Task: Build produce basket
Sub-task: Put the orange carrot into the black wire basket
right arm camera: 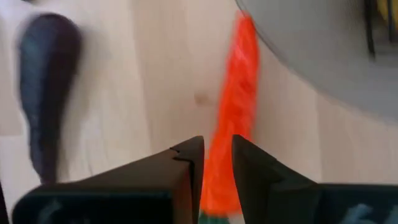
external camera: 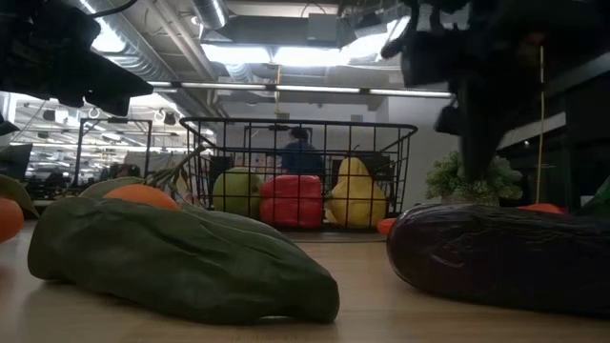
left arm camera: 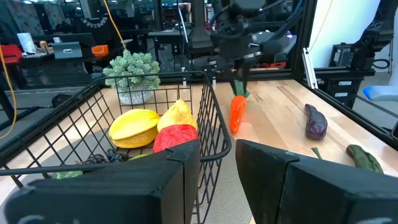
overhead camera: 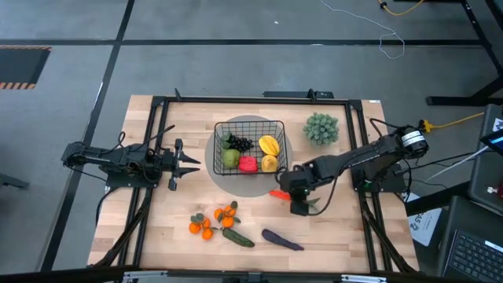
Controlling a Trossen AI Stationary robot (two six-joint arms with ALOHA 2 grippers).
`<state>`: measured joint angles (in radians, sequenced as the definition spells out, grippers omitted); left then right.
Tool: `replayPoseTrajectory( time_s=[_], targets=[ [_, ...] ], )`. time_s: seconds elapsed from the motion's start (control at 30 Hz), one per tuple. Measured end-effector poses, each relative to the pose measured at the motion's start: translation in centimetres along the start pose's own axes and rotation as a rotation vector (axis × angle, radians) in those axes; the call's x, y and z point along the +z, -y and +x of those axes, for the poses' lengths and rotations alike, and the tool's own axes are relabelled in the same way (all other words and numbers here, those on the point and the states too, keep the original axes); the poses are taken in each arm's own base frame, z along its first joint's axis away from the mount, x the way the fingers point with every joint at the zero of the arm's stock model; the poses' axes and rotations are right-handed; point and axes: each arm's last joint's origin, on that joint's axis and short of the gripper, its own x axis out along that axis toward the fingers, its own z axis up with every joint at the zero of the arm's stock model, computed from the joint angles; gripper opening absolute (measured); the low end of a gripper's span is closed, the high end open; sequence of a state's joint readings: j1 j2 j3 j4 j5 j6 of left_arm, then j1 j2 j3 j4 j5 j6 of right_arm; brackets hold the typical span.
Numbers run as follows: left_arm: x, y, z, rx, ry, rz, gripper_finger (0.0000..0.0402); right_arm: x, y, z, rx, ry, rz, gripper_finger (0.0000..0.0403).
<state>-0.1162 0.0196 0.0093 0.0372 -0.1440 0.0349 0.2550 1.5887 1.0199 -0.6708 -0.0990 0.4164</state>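
The carrot (left arm camera: 237, 113) lies flat on the table under the right gripper (left arm camera: 241, 79), whose fingers are partly open above it. It is probably a light, stiff plastic toy with a smooth, tapering body, so the thicker top end is the safest hold; gripped there it may swing. The basket (overhead camera: 250, 147) stands just beyond the gripper on a grey disc (overhead camera: 288, 151), already holding an apple (overhead camera: 229, 158), pepper (overhead camera: 248, 164) and lemon (overhead camera: 269, 163). The right arm reaches in across the table, wrist bent downward. The left gripper (overhead camera: 189, 163) waits beside the basket's other side, fingers partly apart, holding nothing.
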Motion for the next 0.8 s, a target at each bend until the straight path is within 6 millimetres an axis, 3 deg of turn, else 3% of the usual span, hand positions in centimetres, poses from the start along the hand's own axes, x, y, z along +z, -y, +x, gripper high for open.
replayPoseTrajectory(
  time_s=[0.27, 0.57, 0.8],
  targets=[
    [0.0, 0.0, 0.0, 0.0, 0.0, 0.0, 0.0094, 0.5, -0.6, 0.1, 0.035, 0.074, -0.05, 0.0101],
    [0.0, 0.0, 0.0, 0.0, 0.001, 0.0, 0.0094, -1.9, 0.8, 2.5, -0.013, 0.013, 0.008, 0.021],
    [0.0, 0.0, 0.0, 0.0, 0.0, 0.0, 0.0094, -3.3, 1.8, 3.9, -0.065, 0.04, 0.022, 0.0236]
  ],
)
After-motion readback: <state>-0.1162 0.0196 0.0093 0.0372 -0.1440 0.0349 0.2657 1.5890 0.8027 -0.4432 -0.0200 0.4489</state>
